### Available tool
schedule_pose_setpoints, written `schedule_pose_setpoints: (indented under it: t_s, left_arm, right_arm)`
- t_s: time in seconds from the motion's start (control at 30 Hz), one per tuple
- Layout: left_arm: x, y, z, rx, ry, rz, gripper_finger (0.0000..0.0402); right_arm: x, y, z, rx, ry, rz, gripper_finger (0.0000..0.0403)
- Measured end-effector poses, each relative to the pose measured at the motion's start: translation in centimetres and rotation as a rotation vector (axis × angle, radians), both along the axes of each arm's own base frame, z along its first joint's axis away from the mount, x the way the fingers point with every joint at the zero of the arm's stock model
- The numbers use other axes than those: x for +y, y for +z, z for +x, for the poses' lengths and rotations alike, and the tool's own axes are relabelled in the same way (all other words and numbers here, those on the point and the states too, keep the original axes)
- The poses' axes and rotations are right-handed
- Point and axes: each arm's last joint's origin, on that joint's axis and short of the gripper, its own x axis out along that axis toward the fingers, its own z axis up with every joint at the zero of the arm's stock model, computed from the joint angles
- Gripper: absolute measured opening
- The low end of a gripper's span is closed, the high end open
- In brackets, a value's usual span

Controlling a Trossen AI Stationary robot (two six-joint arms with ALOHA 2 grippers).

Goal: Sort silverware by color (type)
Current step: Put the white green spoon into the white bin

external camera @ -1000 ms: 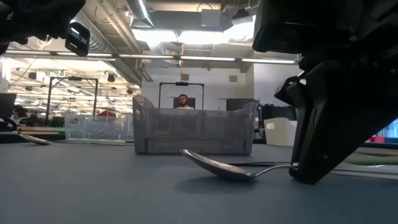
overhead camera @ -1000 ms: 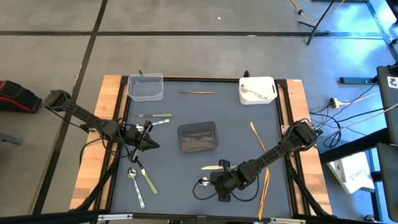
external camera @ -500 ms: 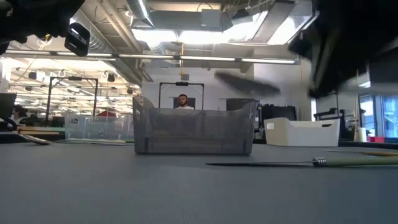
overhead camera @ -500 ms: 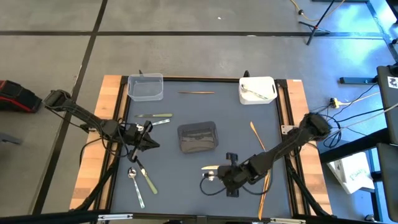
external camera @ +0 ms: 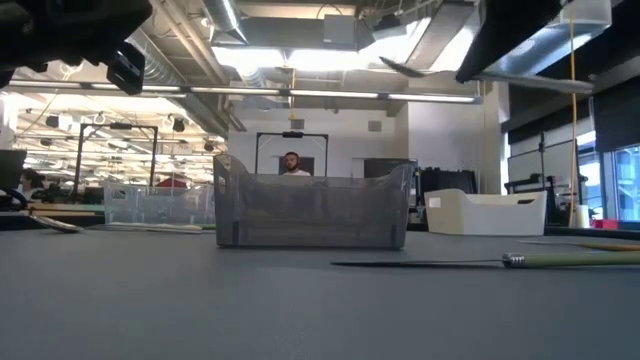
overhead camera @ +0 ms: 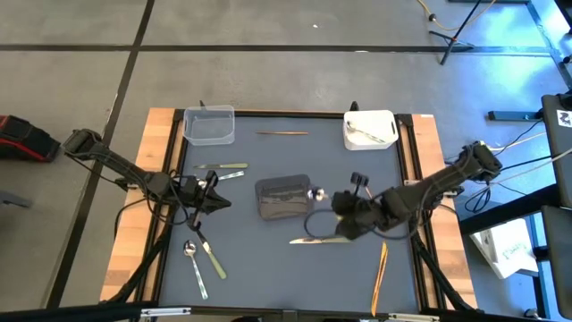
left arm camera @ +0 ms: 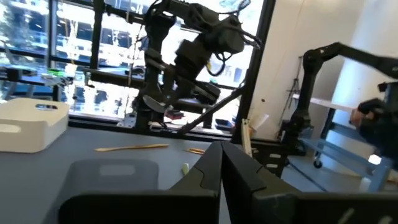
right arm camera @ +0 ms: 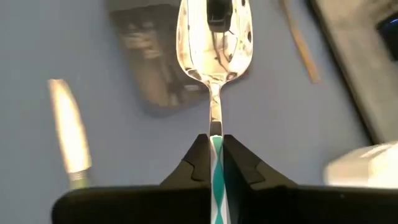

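My right gripper (overhead camera: 334,202) (right arm camera: 214,142) is in the air beside the dark grey tub (overhead camera: 284,197), shut on a shiny silver spoon (right arm camera: 213,37) whose bowl (overhead camera: 315,193) points toward that tub. Below it a pale-green-handled knife (overhead camera: 315,240) lies flat on the table. My left gripper (overhead camera: 217,200) (left arm camera: 221,152) hovers shut and empty at the table's left. Near it lie a silver spoon (overhead camera: 193,261), green-handled knives (overhead camera: 211,256) (overhead camera: 223,166) and a small silver piece (overhead camera: 231,176). Gold pieces lie at the far side (overhead camera: 281,133) and the right (overhead camera: 380,273). My right gripper pinches the spoon's thin handle (right arm camera: 214,132) between its two fingers, with the fingers lying along the handle. The bowl (right arm camera: 213,37) sticks out ahead of the fingertips. The spoon is lifted clear of the table and held roughly level (external camera: 410,68).
A clear tub (overhead camera: 209,125) stands at the far left corner. The white tub (overhead camera: 369,130) at the far right corner holds silver pieces. Wooden strips (overhead camera: 420,152) border the dark mat on both sides. A person shows in the room behind the table.
My right gripper, shut on the spoon's handle, has risen from the table near its near edge and swung toward the far side and the right, beside the dark grey tub. The spoon, lying on the mat before, is now lifted clear. The knife stayed in place.
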Motion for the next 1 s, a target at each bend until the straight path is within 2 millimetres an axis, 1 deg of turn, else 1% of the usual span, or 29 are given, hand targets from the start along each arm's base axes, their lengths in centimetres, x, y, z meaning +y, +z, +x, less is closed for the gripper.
schedule_pose_setpoints:
  t_s: [0.1, 0.23, 0.37, 0.57, 0.7, 0.83, 1.0]
  left_arm:
    - [0.0, -0.1, 0.0, 0.011, 0.004, 0.014, 0.0002]
    - [0.0, -0.2, 0.0, 0.014, 0.008, 0.028, 0.0002]
    - [0.0, -0.3, 0.0, 0.023, 0.009, 0.037, 0.0002]
    - [0.2, -0.3, 0.1, 0.022, 0.080, 0.085, 0.0002]
    - [0.2, -0.5, 0.1, 0.038, 0.096, 0.135, 0.0002]
    - [0.3, -0.5, 0.1, 0.036, 0.108, 0.142, 0.0002]
    - [0.6, -0.5, 0.3, 0.038, 0.133, 0.141, 0.0002]
  right_arm:
    - [-2.2, -0.5, 0.1, 0.045, -0.036, -0.032, 0.0003]
    - [-5.6, -2.0, -0.3, 0.116, -0.120, -0.063, 0.0003]
    - [-9.4, -3.2, -1.5, 0.181, -0.207, -0.091, 0.0004]
    - [-14.7, -3.8, -3.8, 0.226, -0.321, -0.122, 0.0004]
    - [-18.0, -4.3, -4.8, 0.226, -0.368, -0.158, 0.0005]
    - [-21.1, -5.2, -5.5, 0.232, -0.404, -0.203, 0.0005]
    - [-24.2, -6.2, -6.4, 0.187, -0.428, -0.217, 0.0005]
